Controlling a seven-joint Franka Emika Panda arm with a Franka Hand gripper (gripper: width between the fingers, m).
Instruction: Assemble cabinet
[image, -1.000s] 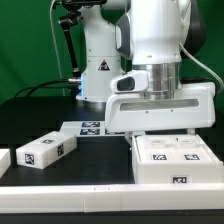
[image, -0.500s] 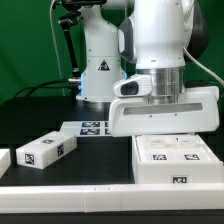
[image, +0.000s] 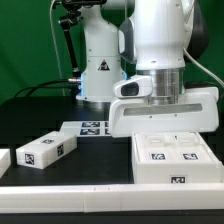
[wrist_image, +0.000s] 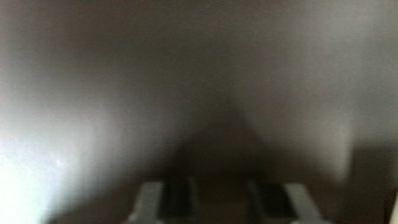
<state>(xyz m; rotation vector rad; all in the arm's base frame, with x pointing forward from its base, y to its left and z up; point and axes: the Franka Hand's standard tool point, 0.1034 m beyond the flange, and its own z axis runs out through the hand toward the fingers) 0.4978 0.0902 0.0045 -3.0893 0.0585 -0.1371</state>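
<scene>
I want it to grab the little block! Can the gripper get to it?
Probably yes. The block lies alone on bare table, nothing on top; the gripper is down behind the big box.

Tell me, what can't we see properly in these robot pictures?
1. Wrist view: everything is blurred, so whether the gripper holds anything cannot be told.
2. Exterior view: its fingers are hidden behind the big cabinet block.
3. Exterior view: a cabinet piece is cut off by the left edge.
4. Exterior view: the marker board is partly covered by the gripper's body.
</scene>
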